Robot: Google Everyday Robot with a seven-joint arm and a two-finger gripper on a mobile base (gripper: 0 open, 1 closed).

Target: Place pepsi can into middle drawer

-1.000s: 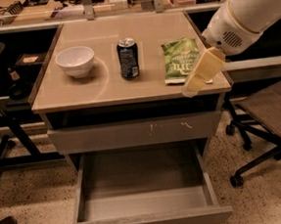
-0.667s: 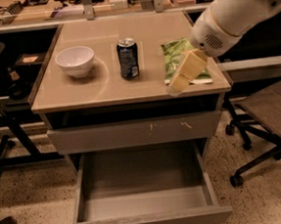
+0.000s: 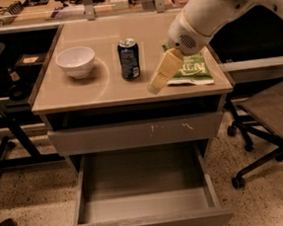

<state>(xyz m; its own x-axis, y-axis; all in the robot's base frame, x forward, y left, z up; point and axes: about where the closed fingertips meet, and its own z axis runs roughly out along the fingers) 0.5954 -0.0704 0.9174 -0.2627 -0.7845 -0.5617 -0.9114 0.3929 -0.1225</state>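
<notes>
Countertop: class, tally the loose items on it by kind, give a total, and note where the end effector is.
bowl: 1
can: 1
chip bag: 1
total: 3
end effector: over the countertop near its front edge, between can and chip bag.

Speckled floor (image 3: 24, 189); black office chair (image 3: 273, 116) right; warm light
</notes>
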